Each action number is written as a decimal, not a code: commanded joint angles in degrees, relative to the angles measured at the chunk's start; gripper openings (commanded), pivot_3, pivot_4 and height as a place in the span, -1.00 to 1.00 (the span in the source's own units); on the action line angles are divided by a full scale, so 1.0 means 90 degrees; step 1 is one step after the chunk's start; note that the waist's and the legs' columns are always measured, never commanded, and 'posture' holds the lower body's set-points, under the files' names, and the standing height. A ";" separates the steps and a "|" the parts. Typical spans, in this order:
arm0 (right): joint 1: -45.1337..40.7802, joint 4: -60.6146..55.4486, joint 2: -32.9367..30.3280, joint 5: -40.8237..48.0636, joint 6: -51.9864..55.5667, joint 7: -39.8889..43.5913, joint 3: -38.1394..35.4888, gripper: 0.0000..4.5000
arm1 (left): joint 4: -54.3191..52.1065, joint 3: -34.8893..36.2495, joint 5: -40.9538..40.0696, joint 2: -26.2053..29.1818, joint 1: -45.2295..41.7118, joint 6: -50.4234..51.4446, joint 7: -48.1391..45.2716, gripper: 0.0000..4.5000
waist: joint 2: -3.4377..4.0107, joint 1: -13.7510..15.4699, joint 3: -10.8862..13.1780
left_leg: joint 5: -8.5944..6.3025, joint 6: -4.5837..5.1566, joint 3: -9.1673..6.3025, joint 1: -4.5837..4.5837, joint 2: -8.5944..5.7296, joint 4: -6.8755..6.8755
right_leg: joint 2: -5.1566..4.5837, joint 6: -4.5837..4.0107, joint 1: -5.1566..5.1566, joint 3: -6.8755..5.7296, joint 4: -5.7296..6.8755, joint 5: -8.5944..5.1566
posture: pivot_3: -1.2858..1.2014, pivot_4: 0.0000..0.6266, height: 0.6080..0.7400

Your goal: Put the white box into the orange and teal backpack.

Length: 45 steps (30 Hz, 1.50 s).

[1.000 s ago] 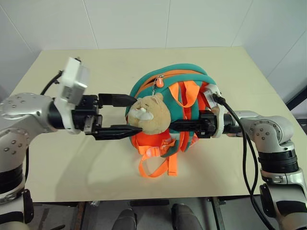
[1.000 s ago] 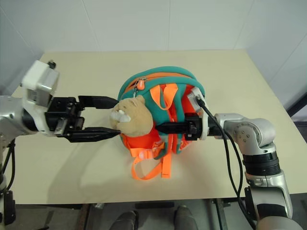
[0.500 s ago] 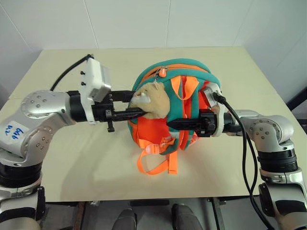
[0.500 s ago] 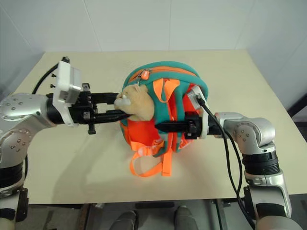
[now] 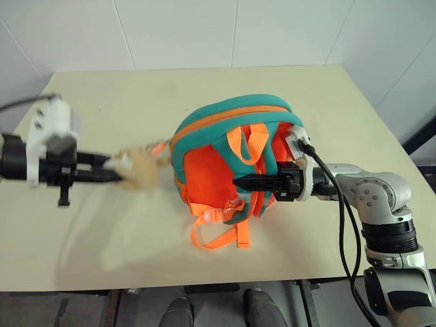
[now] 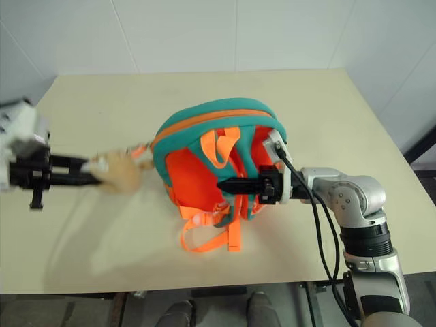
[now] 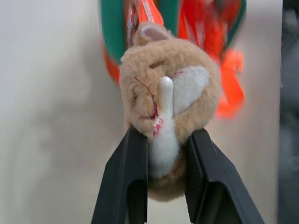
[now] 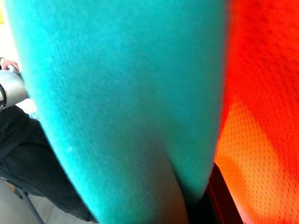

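- Backpack (image 5: 235,160), orange and teal, stands mid-bench with its strap side facing the near edge; loose orange webbing (image 5: 218,235) trails toward the near edge.
- Right claw (image 5: 240,182) is closed on a teal padded strap (image 8: 126,107) and braces the bag.
- Left claw (image 7: 161,163) is clamped on the tan plush toy (image 7: 170,107), held out to the left of the bag, tether taut to the zip line.
- Judged step: opening the bag; the zip appears shut or barely parted.
- White box cannot be located, so its place is undetermined.
- Next move calls for opening both claws to let go of the toy and the strap.
- Obstruction: straps lie across the near face; bench (image 5: 320,95) beyond bears nothing else.
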 commanded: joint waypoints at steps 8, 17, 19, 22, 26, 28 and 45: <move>0.0304 -0.0566 0.0120 0.0473 0.0053 -0.0566 -0.0482 -1.00 | 0.0963 -0.1935 0.1715 -0.2285 -0.0067 -0.1717 0.0990 -0.73 | 0.0004 0.0050 0.0002 | 0.0003 0.0004 0.0001 0.0002 0.0000 0.0017 | 0.0000 0.0001 0.0006 0.0000 0.0007 0.0010 | 0.03 -0.52 1.00; 0.0694 -0.1270 -0.0403 -0.0105 -0.0595 -0.0593 -0.0329 -0.71 | 0.0727 -0.1273 0.1377 -0.2746 -0.0469 -0.1831 0.1249 -0.42 | 0.0003 0.0137 -0.0003 | 0.0013 0.0014 -0.0002 0.0003 -0.0001 0.0025 | 0.0000 0.0002 0.0008 0.0000 0.0010 0.0027 | 0.03 -0.52 1.00; 0.0940 -0.1740 -0.0725 -0.0530 -0.1123 -0.0469 -0.0321 -0.48 | 0.0374 -0.0745 0.0915 -0.2772 -0.0430 -0.1595 0.1347 -0.21 | 0.0003 0.0132 -0.0003 | 0.0015 0.0014 -0.0003 0.0001 -0.0001 0.0024 | 0.0000 0.0003 0.0008 0.0000 0.0008 0.0029 | 0.03 -0.52 1.00; 0.1249 -0.2086 -0.1065 -0.0526 -0.1224 -0.0598 -0.0781 -0.23 | 0.0090 -0.0256 0.0547 -0.2812 -0.0170 -0.1344 0.1412 0.06 | 0.0002 0.0130 -0.0001 | 0.0015 0.0014 -0.0004 -0.0012 -0.0001 0.0018 | 0.0000 0.0004 -0.0003 -0.0001 0.0001 0.0029 | 0.03 -0.52 1.00; 0.2003 -0.2215 -0.1681 -0.0618 -0.1419 -0.0430 -0.1375 0.32 | -0.0185 -0.0073 0.0470 -0.2655 0.0394 -0.1148 0.1217 0.58 | 0.0002 0.0136 -0.0002 | 0.0011 0.0020 0.0003 -0.0009 -0.0002 0.0013 | -0.0004 0.0004 0.0007 -0.0001 -0.0023 0.0029 | 0.03 -0.52 1.00; 0.2321 -0.2137 -0.1934 -0.0807 -0.1665 -0.0319 -0.1585 0.61 | -0.0280 0.0003 0.0398 -0.2639 0.0578 -0.1078 0.1220 0.83 | 0.0001 0.0137 -0.0001 | 0.0011 0.0021 0.0004 -0.0009 -0.0002 0.0014 | -0.0004 0.0004 0.0010 -0.0001 -0.0025 0.0029 | 0.03 -0.52 1.00; 0.2424 0.0311 -0.2763 -0.2675 -0.4357 0.0430 -0.1814 0.99 | -0.0098 0.0535 0.0492 -0.2791 0.0912 -0.1641 0.1298 1.00 | 0.0001 0.0118 0.0000 | 0.0023 0.0030 0.0010 0.0006 -0.0001 0.0016 | -0.0002 -0.0002 0.0021 0.0000 -0.0024 0.0051 | 0.03 -0.52 1.00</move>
